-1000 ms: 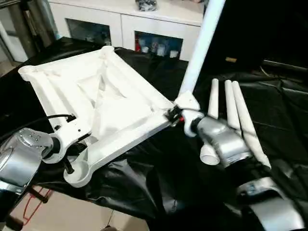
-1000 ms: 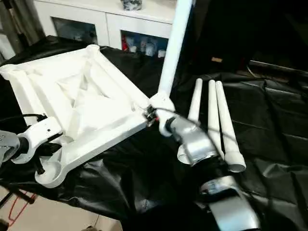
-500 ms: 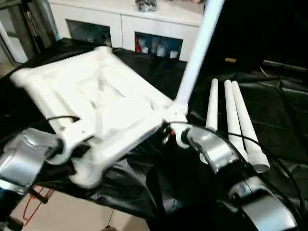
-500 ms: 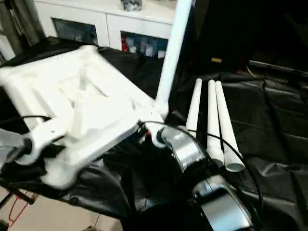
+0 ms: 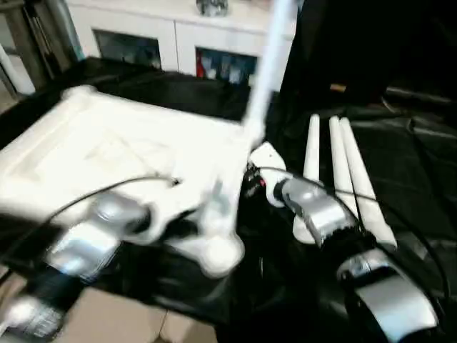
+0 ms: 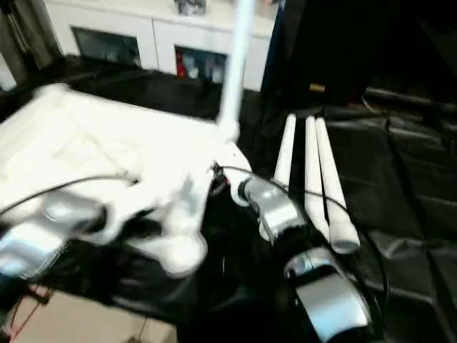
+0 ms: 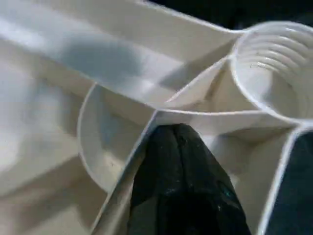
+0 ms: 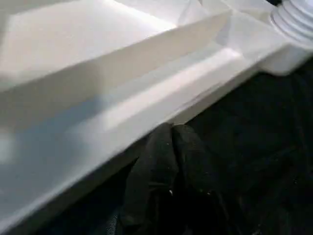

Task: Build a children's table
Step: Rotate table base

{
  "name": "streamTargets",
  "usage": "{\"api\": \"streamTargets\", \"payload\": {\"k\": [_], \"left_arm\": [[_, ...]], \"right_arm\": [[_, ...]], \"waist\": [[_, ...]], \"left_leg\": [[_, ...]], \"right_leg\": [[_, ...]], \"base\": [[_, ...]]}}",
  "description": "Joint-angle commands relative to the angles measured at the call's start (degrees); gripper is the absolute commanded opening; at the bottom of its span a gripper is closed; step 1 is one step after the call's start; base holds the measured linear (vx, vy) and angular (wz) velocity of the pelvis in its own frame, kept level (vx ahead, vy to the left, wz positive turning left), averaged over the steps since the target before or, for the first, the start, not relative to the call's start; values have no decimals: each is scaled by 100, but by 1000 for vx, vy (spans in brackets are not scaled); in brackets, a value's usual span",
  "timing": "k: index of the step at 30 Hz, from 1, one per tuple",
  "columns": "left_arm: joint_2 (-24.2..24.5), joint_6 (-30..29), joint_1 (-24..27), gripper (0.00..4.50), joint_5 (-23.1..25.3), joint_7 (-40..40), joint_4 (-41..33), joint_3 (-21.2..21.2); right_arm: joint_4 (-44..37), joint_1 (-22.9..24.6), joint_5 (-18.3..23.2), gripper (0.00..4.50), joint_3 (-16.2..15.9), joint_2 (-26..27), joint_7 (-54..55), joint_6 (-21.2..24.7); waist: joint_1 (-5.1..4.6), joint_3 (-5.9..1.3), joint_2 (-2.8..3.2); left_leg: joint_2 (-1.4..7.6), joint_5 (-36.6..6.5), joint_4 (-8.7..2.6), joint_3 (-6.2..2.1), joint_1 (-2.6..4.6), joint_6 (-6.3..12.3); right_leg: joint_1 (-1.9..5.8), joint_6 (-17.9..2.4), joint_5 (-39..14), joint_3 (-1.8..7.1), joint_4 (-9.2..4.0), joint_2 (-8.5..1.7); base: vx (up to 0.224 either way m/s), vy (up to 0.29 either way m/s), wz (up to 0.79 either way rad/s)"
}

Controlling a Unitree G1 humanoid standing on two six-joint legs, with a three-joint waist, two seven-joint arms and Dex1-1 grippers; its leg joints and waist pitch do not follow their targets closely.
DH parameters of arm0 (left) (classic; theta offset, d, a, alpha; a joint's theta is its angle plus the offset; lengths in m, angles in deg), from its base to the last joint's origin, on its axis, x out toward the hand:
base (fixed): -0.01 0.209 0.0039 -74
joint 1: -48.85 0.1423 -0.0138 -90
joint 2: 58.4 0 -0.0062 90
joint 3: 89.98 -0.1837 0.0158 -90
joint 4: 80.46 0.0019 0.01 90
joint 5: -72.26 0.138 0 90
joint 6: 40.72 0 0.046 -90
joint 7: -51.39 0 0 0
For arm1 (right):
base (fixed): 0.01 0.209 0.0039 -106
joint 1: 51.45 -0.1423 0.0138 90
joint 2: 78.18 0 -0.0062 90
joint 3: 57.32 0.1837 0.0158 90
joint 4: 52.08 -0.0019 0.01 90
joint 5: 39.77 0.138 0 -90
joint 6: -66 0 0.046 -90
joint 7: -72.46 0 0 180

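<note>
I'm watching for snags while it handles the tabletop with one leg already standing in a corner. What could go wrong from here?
The leg stands tall in the tabletop's corner socket; tilting may swing it toward the cabinet or work it loose. The near corner is over the black-draped table, so a slipped grip might drop it. Three loose legs lie beside the right arm and may be knocked rolling.
</note>
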Motion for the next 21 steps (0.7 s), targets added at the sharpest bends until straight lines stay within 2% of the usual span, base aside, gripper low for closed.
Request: {"api": "streamTargets", "payload": {"k": [1,2,3,8,9,10,11,12,13,14,15,17,18,19,20,21], "left_arm": [[-302,505,-350,0,236,460,563,-83],[-334,536,-382,0,255,498,625,-86],[-426,644,-461,0,266,603,757,-58],[-615,1175,-554,0,196,860,974,120],[-640,1307,-537,0,168,913,966,171],[-696,1526,-507,0,106,1074,977,322],[-704,1550,-499,0,99,1096,969,340],[-722,1609,-479,0,81,1150,948,384],[-759,1558,-436,33,-5,1218,868,508],[-759,1558,-436,41,-5,1218,868,508],[-817,1469,-360,41,-172,1288,694,731],[-868,1420,-293,57,-322,1355,550,910],[-959,1282,-188,73,-502,1528,318,1153],[-989,1244,-153,73,-553,1587,245,1223],[-1111,1150,-46,85,-677,1850,38,1448],[-1172,1125,-2,85,-712,1984,-37,1539]], "right_arm": [[-68,-30,-77,7,-31,-50,23,-93],[-94,-19,-83,7,-29,-67,33,-91],[-260,32,-97,7,2,-151,53,-69],[-955,221,-69,7,265,-394,213,189],[-1185,268,-22,7,398,-425,346,415],[-1631,355,99,7,720,-455,636,969],[-1679,366,119,7,757,-461,652,1034],[-1797,395,169,7,847,-477,693,1195],[-1973,456,338,33,1042,-482,710,1363],[-1973,456,338,41,1042,-482,710,1363],[-2197,537,452,41,1308,-492,881,1610],[-2429,632,536,62,1520,-506,1021,1863],[-2721,763,550,76,1712,-507,1185,2192],[-2812,806,543,76,1761,-509,1232,2295],[-3128,937,505,88,1913,-482,1397,2679],[-3268,989,485,88,1974,-462,1474,2856]], "waist": [[29,-407,180],[4,-395,159],[31,-400,171],[83,-412,100],[78,-407,37],[95,-406,56],[94,-389,59],[105,-405,60],[103,-400,62],[97,-393,58],[105,-397,53],[99,-393,40],[108,-392,63],[107,-386,57],[97,-383,62],[98,-387,48]], "left_leg": [[47,-769,-339,12,34,-164],[34,-878,-335,28,40,-149],[50,-877,-335,15,38,-157],[63,-759,-326,19,35,-107],[58,-722,-330,27,28,-75],[56,-674,-332,23,29,-77],[51,-655,-339,24,29,-74],[64,-657,-336,22,48,-93],[62,-685,-336,23,44,-104],[58,-725,-339,30,44,-107],[69,-737,-339,28,45,-131],[57,-720,-340,31,40,-135],[59,-706,-335,32,45,-141],[64,-699,-338,33,36,-145],[53,-688,-339,35,35,-160],[56,-708,-340,24,34,-158]], "right_leg": [[335,-1298,-104,236,-289,-337],[328,-1286,-193,232,-338,-309],[342,-1304,-178,234,-318,-329],[352,-1240,-150,237,-306,-338],[355,-1223,-154,237,-312,-323],[360,-1201,-193,241,-302,-331],[356,-1168,-212,246,-315,-320],[346,-1132,-225,242,-305,-328],[338,-1127,-270,237,-312,-328],[339,-1117,-309,242,-318,-327],[341,-1110,-329,248,-315,-338],[341,-1108,-342,244,-314,-323],[331,-1102,-336,245,-317,-327],[341,-1094,-310,247,-317,-323],[343,-1068,-315,243,-328,-301],[344,-1045,-376,235,-330,-309]], "base": [[0,0,0],[0,0,0],[0,0,0],[0,0,0],[0,0,0],[0,0,0],[0,0,0],[0,0,0],[0,0,0],[0,0,0],[0,0,0],[0,0,0],[0,0,0],[0,0,0],[0,0,0],[0,0,0]]}}
